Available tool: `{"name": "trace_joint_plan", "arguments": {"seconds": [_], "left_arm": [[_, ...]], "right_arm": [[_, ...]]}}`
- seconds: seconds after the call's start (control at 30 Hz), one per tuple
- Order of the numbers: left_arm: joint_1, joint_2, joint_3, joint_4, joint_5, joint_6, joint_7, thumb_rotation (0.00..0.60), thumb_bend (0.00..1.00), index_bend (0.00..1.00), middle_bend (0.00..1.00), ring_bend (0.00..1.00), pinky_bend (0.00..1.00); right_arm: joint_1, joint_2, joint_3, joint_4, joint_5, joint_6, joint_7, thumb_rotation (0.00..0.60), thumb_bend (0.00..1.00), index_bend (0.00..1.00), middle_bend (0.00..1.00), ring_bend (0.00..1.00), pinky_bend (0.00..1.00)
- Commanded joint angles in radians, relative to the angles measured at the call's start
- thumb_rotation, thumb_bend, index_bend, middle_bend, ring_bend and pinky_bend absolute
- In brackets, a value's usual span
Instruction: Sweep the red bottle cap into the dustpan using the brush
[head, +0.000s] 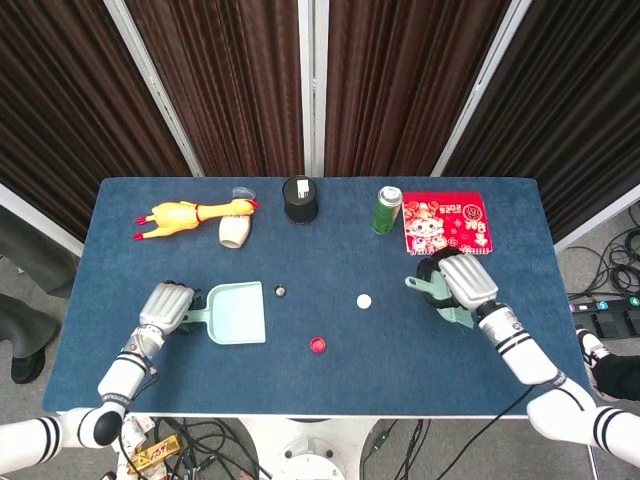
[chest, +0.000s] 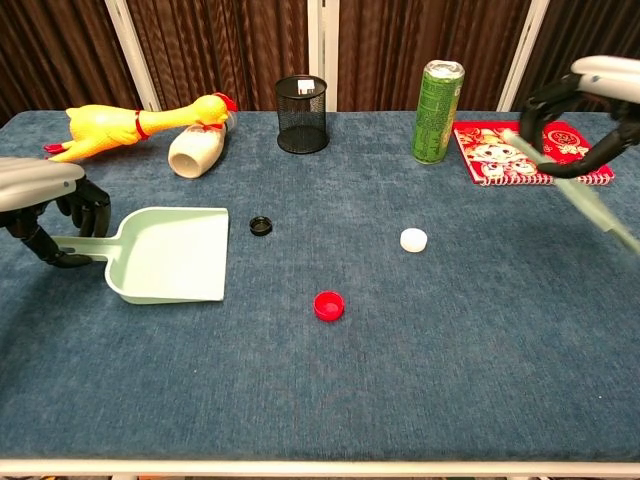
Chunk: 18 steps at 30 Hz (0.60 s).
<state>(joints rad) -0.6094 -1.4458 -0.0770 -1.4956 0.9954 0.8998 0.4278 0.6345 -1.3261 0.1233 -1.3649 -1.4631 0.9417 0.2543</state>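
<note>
The red bottle cap (head: 318, 345) (chest: 329, 305) lies near the table's front middle. A pale green dustpan (head: 238, 313) (chest: 172, 254) sits to its left, mouth facing the cap. My left hand (head: 166, 306) (chest: 52, 208) grips the dustpan's handle. My right hand (head: 458, 282) (chest: 592, 112) holds the pale green brush (head: 443, 300) (chest: 585, 198) above the table, right of the cap and apart from it.
A white cap (head: 364, 300) (chest: 413, 239) and a small black cap (head: 281, 292) (chest: 261, 225) lie near the red one. At the back stand a black mesh cup (chest: 302, 114), a green can (chest: 437, 97), a red notebook (chest: 520, 151), a rubber chicken (chest: 130, 125) and a toppled white bottle (chest: 195, 149).
</note>
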Motion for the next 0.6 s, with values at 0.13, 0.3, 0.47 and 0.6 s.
{"name": "trace_joint_plan", "arguments": {"seconds": [0.13, 0.3, 0.47, 0.6], "left_arm": [[-0.047, 0.034, -0.009, -0.016, -0.031, -0.063, 0.006, 0.600, 0.37, 0.55, 0.54, 0.38, 0.31], [-0.089, 0.044, -0.027, 0.008, -0.089, -0.116, 0.003, 0.600, 0.37, 0.55, 0.54, 0.38, 0.31], [-0.132, 0.040, -0.033, 0.041, -0.124, -0.155, 0.013, 0.600, 0.37, 0.55, 0.54, 0.38, 0.31], [-0.169, 0.035, -0.032, 0.062, -0.147, -0.192, 0.018, 0.600, 0.38, 0.55, 0.54, 0.38, 0.31]], "right_arm": [[0.057, -0.075, -0.008, 0.061, -0.066, -0.006, 0.048, 0.600, 0.57, 0.67, 0.62, 0.30, 0.21], [0.090, -0.110, -0.011, 0.085, -0.096, -0.003, 0.047, 0.600, 0.58, 0.68, 0.62, 0.30, 0.21], [0.109, -0.130, -0.013, 0.098, -0.100, -0.004, 0.044, 0.600, 0.59, 0.68, 0.62, 0.30, 0.21], [0.118, -0.159, -0.015, 0.110, -0.099, 0.000, 0.053, 0.600, 0.60, 0.68, 0.62, 0.30, 0.21]]}}
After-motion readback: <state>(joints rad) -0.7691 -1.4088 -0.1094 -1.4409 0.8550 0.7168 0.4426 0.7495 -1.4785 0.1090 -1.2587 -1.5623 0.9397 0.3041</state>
